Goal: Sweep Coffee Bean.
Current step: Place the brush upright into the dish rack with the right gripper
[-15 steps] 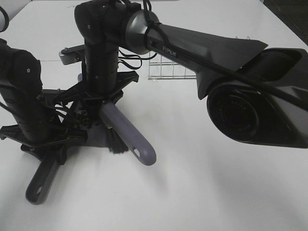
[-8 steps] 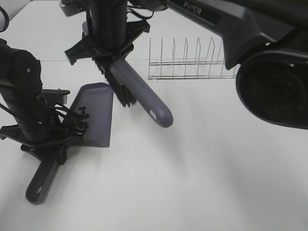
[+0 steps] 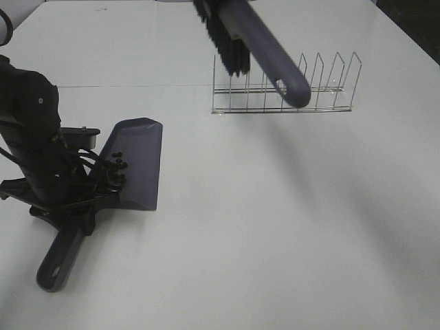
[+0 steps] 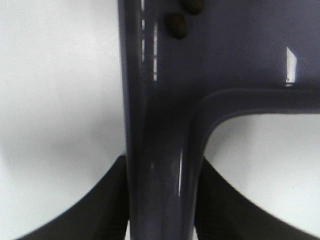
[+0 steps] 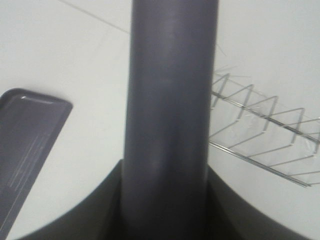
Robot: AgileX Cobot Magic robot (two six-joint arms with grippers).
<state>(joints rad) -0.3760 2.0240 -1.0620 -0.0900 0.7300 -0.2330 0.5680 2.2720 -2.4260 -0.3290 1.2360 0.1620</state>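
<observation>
The purple-grey dustpan (image 3: 137,165) lies flat on the white table at the left. The coffee bean cluster (image 3: 117,168) sits inside it near the handle end, and two beans (image 4: 177,25) show in the left wrist view. My left gripper (image 3: 69,206) is shut on the dustpan handle (image 4: 160,165), with a dark finger on each side. The brush (image 3: 265,55) hangs high over the back of the table, black bristles (image 3: 227,41) pointing down. My right gripper (image 5: 165,210) is shut on the brush handle (image 5: 170,110); it lies outside the exterior view.
A wire dish rack (image 3: 282,89) stands at the back, right under the raised brush, and shows too as the rack (image 5: 265,135) in the right wrist view. The dustpan's handle end (image 3: 58,265) points toward the front left corner.
The right arm has lifted the brush up off the dustpan and carried it back and to the right, over the rack, leaving the exterior view. The left arm and dustpan stayed still.
</observation>
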